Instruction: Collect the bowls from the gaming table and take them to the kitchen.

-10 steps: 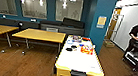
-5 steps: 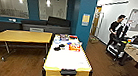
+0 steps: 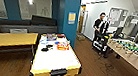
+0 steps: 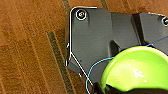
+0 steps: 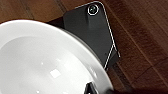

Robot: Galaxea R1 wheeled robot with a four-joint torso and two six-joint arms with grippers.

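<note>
We judged that the collecting step was finished and that the carrying step to the kitchen was in hand, because each wrist camera showed a bowl close under it, above the brown wooden floor. In the left wrist view a lime-green bowl sat near the dark plate of the arm, and it seemed to be held there, but the fingers were not clear, so we could not tell if the left jaws were clenched on it. In the right wrist view a white bowl was also very near the camera; again we could not tell the state of the right jaws. In the head view the gaming table with its white top and yellow rim stood just in front of us, with a red-and-white box and some small dark things on it. A football table stood at the right, and a person stood farther back in the corridor. The next move, we think, calls for driving with the bowls kept level and passing well apart from the tables.
</note>
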